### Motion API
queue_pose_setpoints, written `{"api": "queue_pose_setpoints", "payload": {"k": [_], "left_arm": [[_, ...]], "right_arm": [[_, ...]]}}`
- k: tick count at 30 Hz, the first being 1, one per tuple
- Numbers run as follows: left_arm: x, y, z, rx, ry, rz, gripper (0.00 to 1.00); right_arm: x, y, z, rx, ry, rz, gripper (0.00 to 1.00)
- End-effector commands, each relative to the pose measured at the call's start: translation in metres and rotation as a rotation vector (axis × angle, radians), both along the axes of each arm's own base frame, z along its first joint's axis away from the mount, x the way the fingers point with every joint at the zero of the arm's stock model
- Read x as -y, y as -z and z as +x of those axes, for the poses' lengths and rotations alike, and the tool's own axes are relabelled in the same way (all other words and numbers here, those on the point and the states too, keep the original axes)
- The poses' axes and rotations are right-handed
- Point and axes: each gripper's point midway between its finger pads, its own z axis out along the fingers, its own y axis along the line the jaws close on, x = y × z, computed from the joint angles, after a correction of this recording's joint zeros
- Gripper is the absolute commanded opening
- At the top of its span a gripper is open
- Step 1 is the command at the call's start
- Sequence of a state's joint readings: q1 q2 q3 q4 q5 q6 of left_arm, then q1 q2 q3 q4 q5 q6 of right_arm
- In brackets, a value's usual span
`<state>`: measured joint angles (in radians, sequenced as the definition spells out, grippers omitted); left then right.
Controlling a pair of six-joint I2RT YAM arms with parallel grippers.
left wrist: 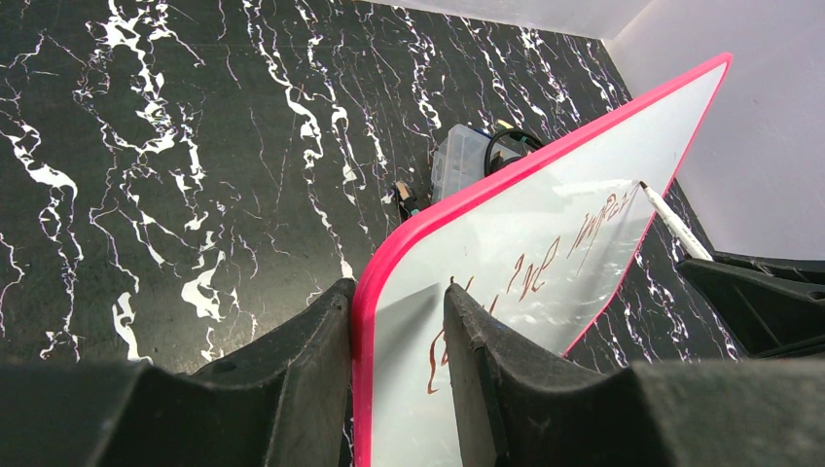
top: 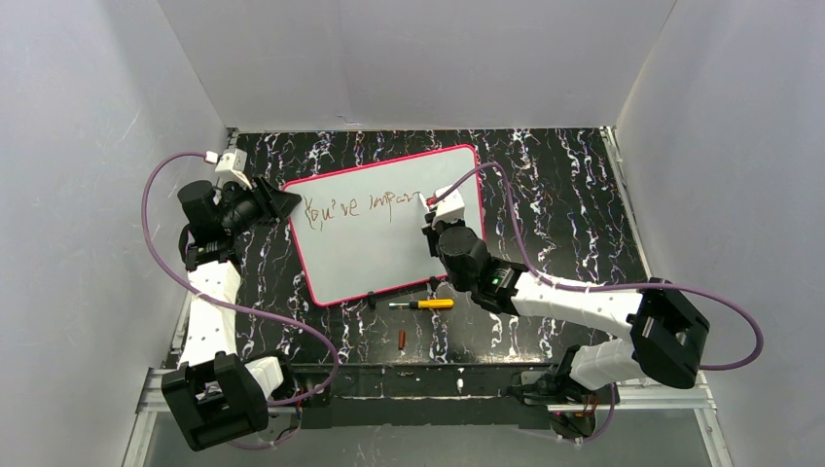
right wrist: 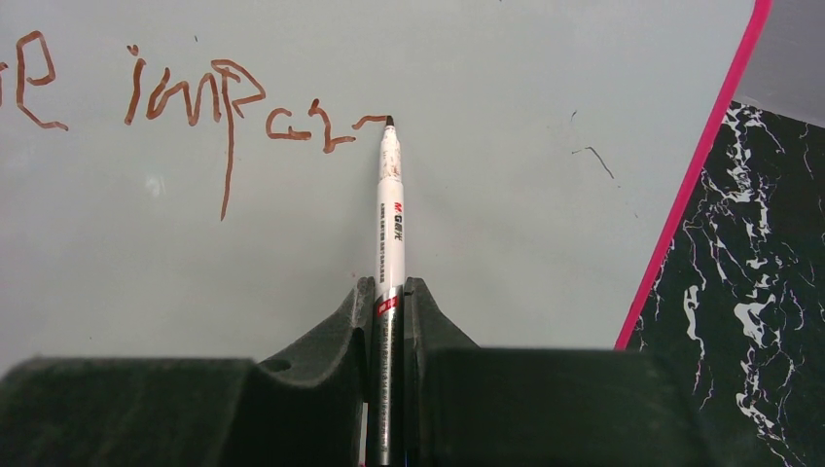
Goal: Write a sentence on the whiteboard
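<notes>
Top view: the whiteboard (top: 389, 229) stands at a slant over the black marbled desk (top: 564, 195), centred and slightly toward 12 o'clock, its long axis skewed so the 3 o'clock end sits higher in frame. Pink-red rim visible all round; two small black clips (top: 372, 297) on the 6 o'clock edge. The left gripper (top: 280, 202) is at the board's 9 o'clock corner. In the left wrist view this gripper (left wrist: 397, 311) is narrowed onto the board's rim, one finger (left wrist: 311, 370) on the back face and the other on the written face, both touching. The right gripper (top: 433, 212) is over the board's 2 o'clock area. In the right wrist view it (right wrist: 389, 297) is pinched tight on a white marker (right wrist: 390, 224), barrel pointing to 12 o'clock, with the dark tip on the board surface. The sentence (top: 360, 206) runs in reddish-brown along the upper part of the board from 9 toward 3 o'clock. Legible so far: "You've impa", followed by unclear strokes. The marker tip sits at the end of the last stroke (right wrist: 370, 121), touching it. On the desk, just off the board's 6 o'clock edge, lies a yellow-handled tool (top: 428, 304). A small reddish piece (top: 403, 339) lies near it at its 7 o'clock, apart from it.
</notes>
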<state>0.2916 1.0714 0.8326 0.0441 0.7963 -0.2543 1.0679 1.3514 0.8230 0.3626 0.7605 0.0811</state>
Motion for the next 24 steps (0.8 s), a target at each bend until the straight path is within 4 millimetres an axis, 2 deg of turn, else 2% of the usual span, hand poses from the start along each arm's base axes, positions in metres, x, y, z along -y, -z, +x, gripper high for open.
{"api": "queue_pose_setpoints", "payload": {"k": [1, 6, 11, 18, 24], "left_arm": [[0.009, -0.011, -0.007, 0.038, 0.045, 0.002, 0.36], [0.008, -0.01, -0.007, 0.037, 0.045, 0.001, 0.36], [0.009, -0.011, -0.007, 0.037, 0.046, 0.001, 0.36], [0.008, -0.01, -0.006, 0.036, 0.046, 0.001, 0.36], [0.008, -0.01, -0.007, 0.036, 0.045, 0.002, 0.36]], "right_arm": [[0.003, -0.028, 0.005, 0.04, 0.023, 0.063, 0.01], [-0.003, -0.041, 0.001, 0.074, -0.031, 0.09, 0.01], [-0.005, -0.045, 0.007, 0.09, -0.014, 0.069, 0.01], [-0.01, -0.036, 0.012, 0.072, 0.003, 0.032, 0.01], [-0.003, -0.026, 0.008, 0.048, 0.013, 0.025, 0.01]]}}
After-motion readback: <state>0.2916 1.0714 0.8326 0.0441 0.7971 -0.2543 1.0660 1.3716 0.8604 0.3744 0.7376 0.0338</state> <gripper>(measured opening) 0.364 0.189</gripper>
